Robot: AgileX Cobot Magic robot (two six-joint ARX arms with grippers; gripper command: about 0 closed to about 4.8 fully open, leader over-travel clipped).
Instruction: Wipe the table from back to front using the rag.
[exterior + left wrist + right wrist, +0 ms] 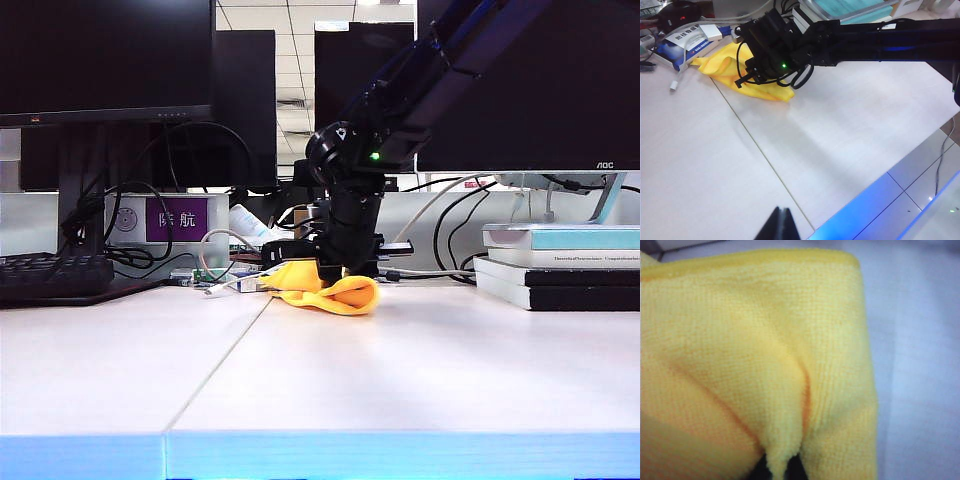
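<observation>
Right gripper (pixel 335 272), jaws clamped on the rag (pixel 330 290), presses it onto the table (pixel 400 370); left gripper (pixel 781 225) jaws closed.

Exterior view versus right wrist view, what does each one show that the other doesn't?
Only the exterior view: the right arm's tool pressing down at the table's back, monitors, a keyboard, stacked books.
Only the right wrist view: the cloth's weave, bunched into a fold between the tool's shut tips.
Both: the yellow rag on the pale table.

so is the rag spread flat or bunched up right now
Bunched up. The rag sits in a folded, curled heap at the back of the table, pinched in the right gripper; the right wrist view shows deep creases.
</observation>
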